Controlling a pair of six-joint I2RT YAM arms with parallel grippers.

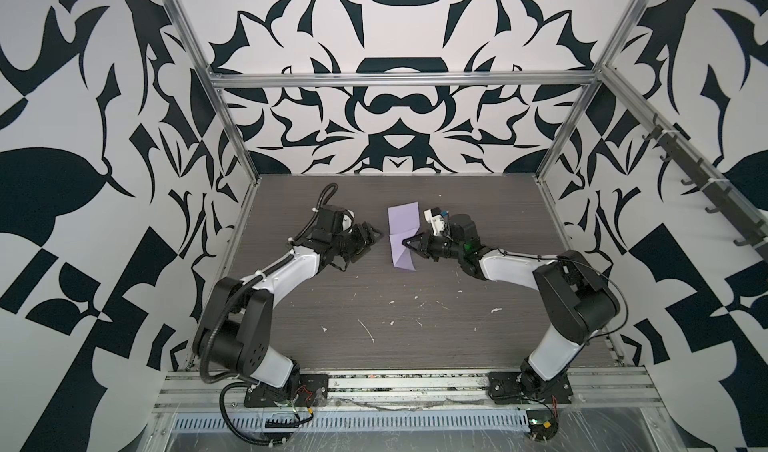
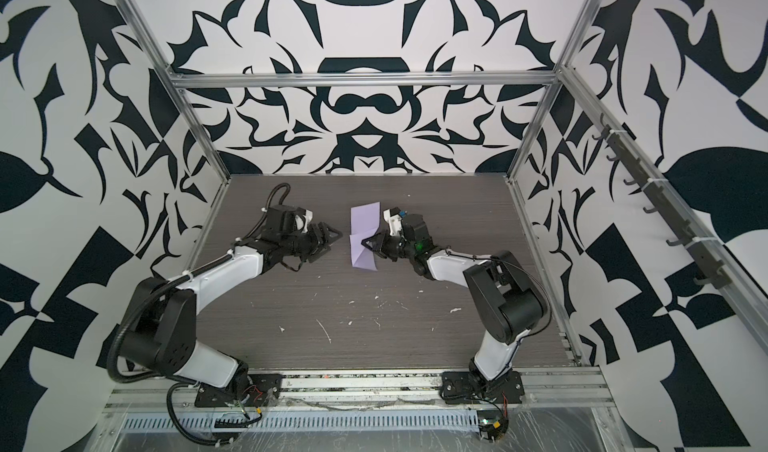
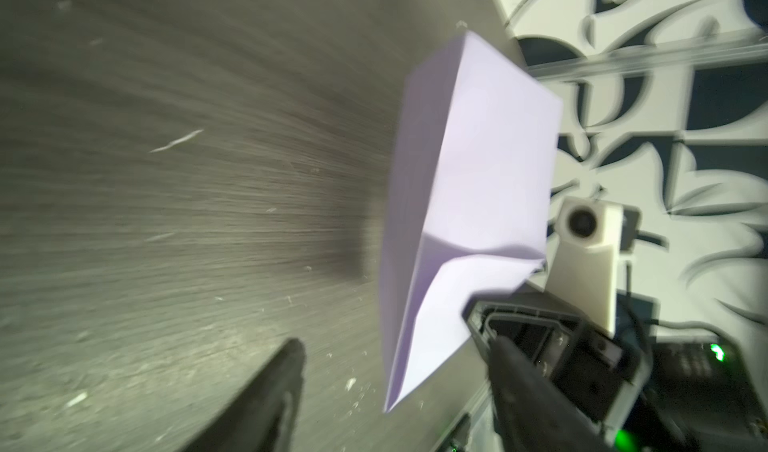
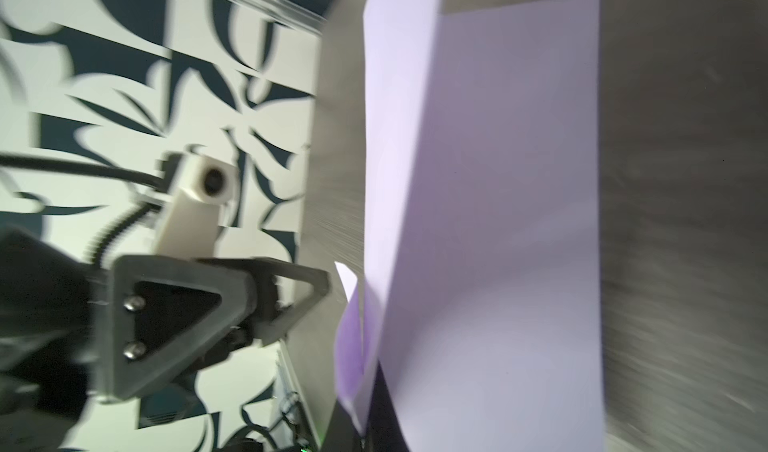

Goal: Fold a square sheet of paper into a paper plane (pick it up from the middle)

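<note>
Lilac-purple matte paper sheet (image 1: 400,221), folded to a long strip with a crumpled kink mid-length, sits centre of both top views over the dark grey wood-grain bench (image 1: 415,325). Its long axis runs toward the frame's upper edge, and it seems lifted rather than lying flat. Black right claw (image 1: 405,242) is pressed together on the strip's right edge at mid-length; black left claw (image 1: 371,244) is spread and empty, just left of the strip without touching, so the paper lies rightward of it. The pinch point is hidden behind paper in the right wrist view, and both wrist views are blurred, leaving the layer count unclear.
</note>
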